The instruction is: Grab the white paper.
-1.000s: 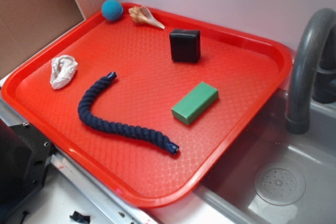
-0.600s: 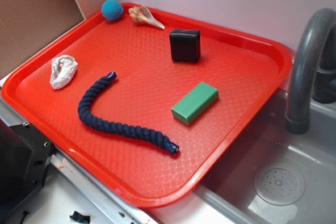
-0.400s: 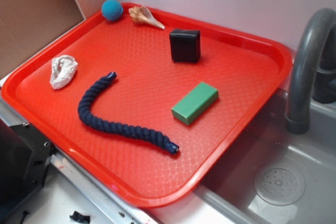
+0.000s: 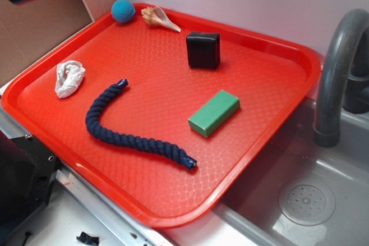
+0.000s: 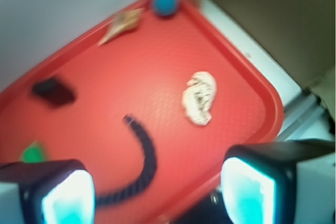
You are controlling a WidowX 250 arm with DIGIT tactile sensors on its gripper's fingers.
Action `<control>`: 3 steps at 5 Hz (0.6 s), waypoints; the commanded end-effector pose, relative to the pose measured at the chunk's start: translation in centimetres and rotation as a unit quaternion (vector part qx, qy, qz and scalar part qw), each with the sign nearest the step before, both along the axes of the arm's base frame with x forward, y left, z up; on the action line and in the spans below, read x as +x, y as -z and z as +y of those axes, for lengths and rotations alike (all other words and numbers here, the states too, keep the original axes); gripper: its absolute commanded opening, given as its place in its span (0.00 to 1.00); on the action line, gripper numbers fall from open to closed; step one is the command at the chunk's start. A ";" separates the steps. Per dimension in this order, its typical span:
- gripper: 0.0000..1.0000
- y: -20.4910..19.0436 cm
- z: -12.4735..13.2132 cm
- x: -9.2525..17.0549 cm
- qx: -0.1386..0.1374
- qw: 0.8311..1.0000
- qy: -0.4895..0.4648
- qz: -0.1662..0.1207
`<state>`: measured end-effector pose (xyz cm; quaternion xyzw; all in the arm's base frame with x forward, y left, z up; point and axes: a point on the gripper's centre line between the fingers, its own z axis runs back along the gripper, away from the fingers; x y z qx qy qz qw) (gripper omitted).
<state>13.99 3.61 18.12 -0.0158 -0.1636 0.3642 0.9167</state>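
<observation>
Red tray [image 4: 277, 50] is viewed from high above; the gripper [image 5: 157, 190], spread wide, must be lowered onto the white paper [image 5: 199, 98].

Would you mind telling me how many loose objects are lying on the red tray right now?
6: ball and shell at the far edge, black box behind the green block, rope near the front, white paper at left. None seem hidden.

The red tray [image 4: 277, 56] carries white paper [image 4: 69, 79], rope [image 4: 124, 133], ball [image 4: 123, 11], seashell [image 4: 160, 18], blocks.
</observation>
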 end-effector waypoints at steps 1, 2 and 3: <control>1.00 5.3 4.6 1.8 0.029 0.976 -0.209 -0.044; 1.00 8.3 5.9 2.8 0.027 0.975 -0.221 -0.020; 1.00 11.6 6.9 3.5 0.023 0.976 -0.219 0.010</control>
